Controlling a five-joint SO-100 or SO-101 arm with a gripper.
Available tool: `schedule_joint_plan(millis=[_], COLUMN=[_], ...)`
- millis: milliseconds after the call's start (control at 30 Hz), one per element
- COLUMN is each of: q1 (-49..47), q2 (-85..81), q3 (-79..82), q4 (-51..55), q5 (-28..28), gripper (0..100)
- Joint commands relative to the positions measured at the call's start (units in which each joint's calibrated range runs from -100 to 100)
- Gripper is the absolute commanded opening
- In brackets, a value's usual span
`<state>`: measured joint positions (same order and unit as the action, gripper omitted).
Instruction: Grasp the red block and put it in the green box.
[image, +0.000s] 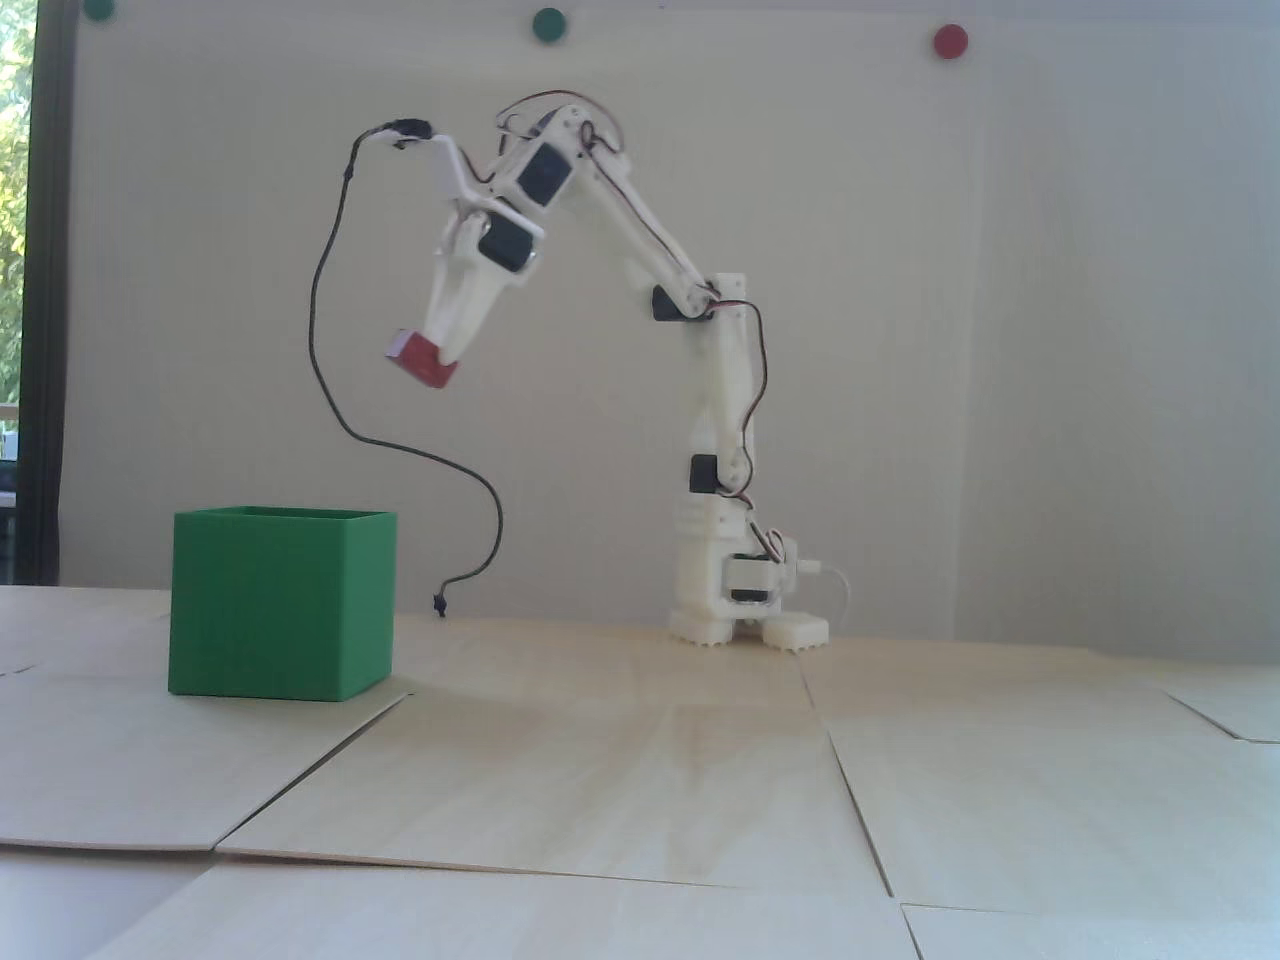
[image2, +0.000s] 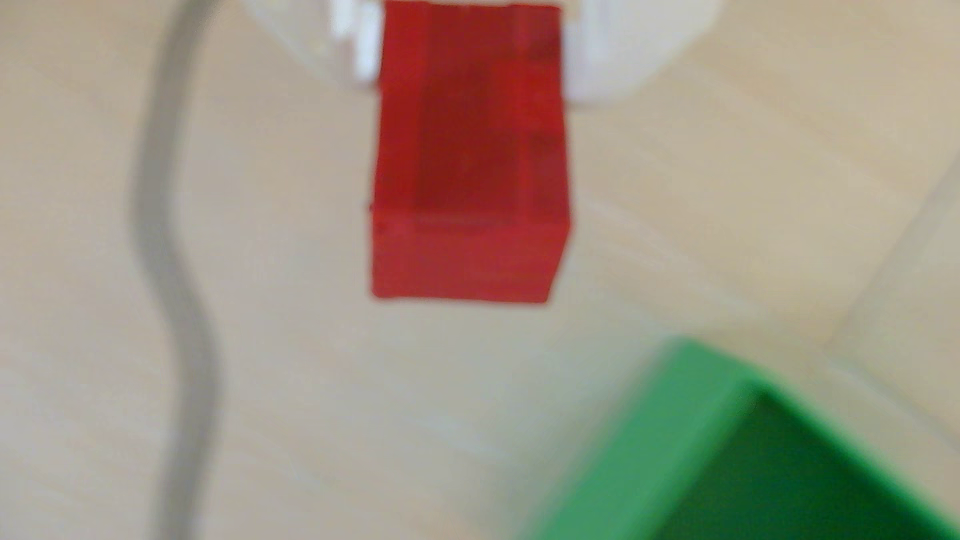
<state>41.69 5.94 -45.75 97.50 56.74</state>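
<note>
Fixed view: your gripper sits in the upper left-centre of the frame, high above the table, tilted down and to the left. Its white fingers are clamped on the red block, which sticks out below the fingertips at a tilt, one pale end face turned to the left. The block is in the air, touching nothing but the claw.

The green box stands on the table in the lower left of the frame, open top upward. In this view the block hangs above and slightly right of the box's right edge, well apart from it vertically (depth between the two cannot be judged from this angle).

A black cable loops from the wrist camera mount down the left side of the arm and ends near the table behind the box. The arm base stands at centre frame against the wall.

Wrist view (blurred): you see the red block at top centre, pinched between white fingers at the upper edge, gripper. The box shows only one corner in the lower right, rim and dark interior visible. The block does not overlap the opening here; bare table lies between them. The cable runs as a grey streak down the left.
</note>
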Motion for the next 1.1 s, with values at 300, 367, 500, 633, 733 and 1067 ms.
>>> schedule_joint_plan(millis=[300,367,500,633,733,1067], q1=[-4.66,-7.71,-13.98,-17.60,-17.93,-17.04], q2=[-1.47,-1.47,-1.00,-0.76,-0.61,-0.53], q3=[9.72,9.72,9.72,10.34,10.43,10.61], q4=[-26.85,-29.38,-31.06,-30.64,-31.06,-30.39], q5=[-4.89,-5.57,-5.62,-5.62,-5.62,-5.52], gripper=[2,2,2,2,2,2])
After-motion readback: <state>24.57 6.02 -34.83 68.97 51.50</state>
